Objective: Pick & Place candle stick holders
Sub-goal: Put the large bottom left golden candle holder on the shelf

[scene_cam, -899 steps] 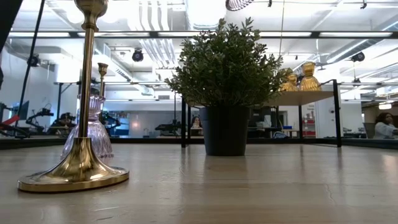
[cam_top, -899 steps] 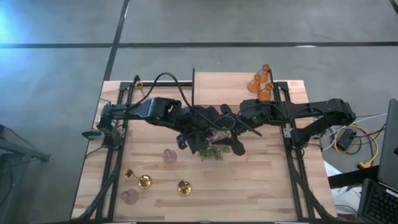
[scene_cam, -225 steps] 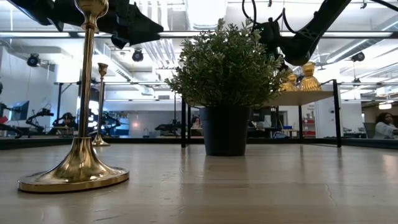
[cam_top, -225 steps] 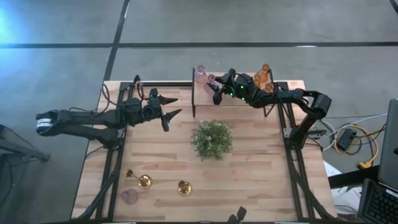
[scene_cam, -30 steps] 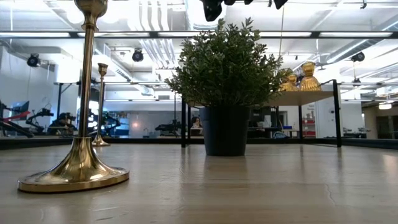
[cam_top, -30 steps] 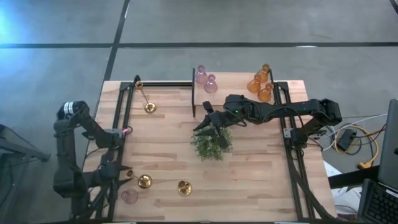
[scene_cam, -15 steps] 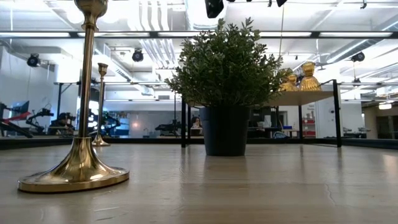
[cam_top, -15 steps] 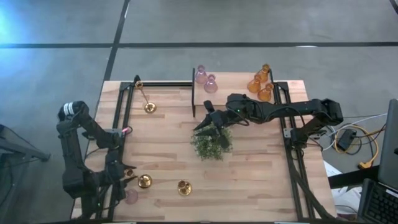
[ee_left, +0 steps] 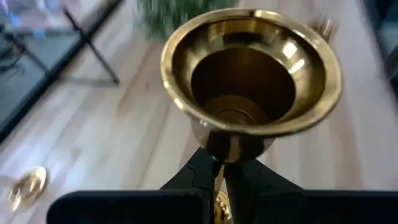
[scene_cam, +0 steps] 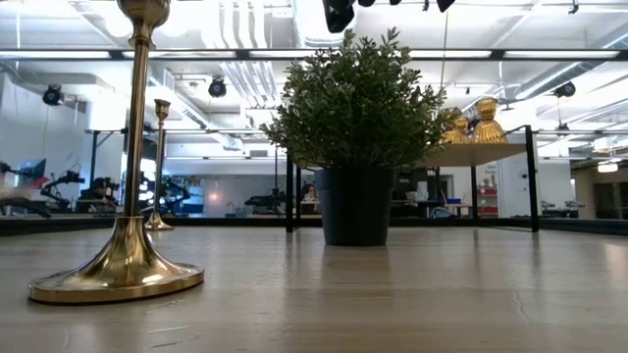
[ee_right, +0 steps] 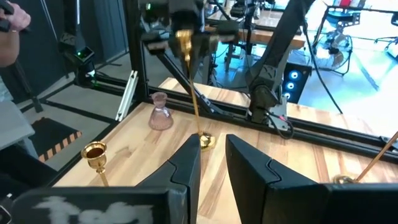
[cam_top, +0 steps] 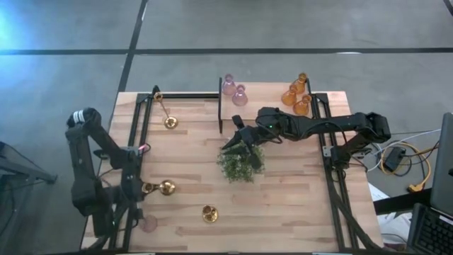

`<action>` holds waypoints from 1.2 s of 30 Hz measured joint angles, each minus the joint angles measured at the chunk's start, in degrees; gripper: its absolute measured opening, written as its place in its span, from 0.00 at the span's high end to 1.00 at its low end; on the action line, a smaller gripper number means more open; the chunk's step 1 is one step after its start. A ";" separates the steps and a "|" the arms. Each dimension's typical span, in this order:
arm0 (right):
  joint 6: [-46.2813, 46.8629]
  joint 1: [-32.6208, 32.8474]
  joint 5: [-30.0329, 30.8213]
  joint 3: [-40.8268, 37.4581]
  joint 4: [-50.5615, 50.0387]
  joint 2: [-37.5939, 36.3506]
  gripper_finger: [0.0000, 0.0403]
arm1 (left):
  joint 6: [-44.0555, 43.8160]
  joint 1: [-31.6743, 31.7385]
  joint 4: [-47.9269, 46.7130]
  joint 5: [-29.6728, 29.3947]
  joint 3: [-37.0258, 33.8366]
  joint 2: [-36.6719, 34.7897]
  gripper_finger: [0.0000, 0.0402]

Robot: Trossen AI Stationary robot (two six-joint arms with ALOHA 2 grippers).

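Brass candle stick holder (cam_top: 164,188) with a round base and thin stem is clamped at the stem by the left gripper (cam_top: 145,188), lifted off the wooden table (cam_top: 283,198) near its front left corner, its cup (ee_left: 249,68) facing the wrist camera. A second brass holder (cam_top: 209,212) and a pink glass holder (cam_top: 147,224) stand nearby. The right gripper (cam_top: 237,140) hovers at the bushy green plant (cam_top: 241,161), its fingers (ee_right: 186,165) a narrow way apart, holding nothing.
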 joint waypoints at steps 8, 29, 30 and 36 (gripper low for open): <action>-0.17 0.00 0.00 0.00 -0.93 -0.15 0.81 | 8.30 8.33 0.50 -14.93 3.40 -10.10 0.95; -5.28 -0.01 0.34 6.03 -1.39 -0.37 0.80 | 76.40 46.11 43.90 4.59 14.73 -12.84 0.95; -5.67 0.00 0.33 6.03 -1.44 -0.37 0.80 | 78.30 48.32 45.70 8.35 14.97 -12.51 0.95; -6.08 0.00 1.56 6.03 -1.46 -0.31 0.78 | 81.89 59.56 47.31 23.22 18.43 -9.17 0.95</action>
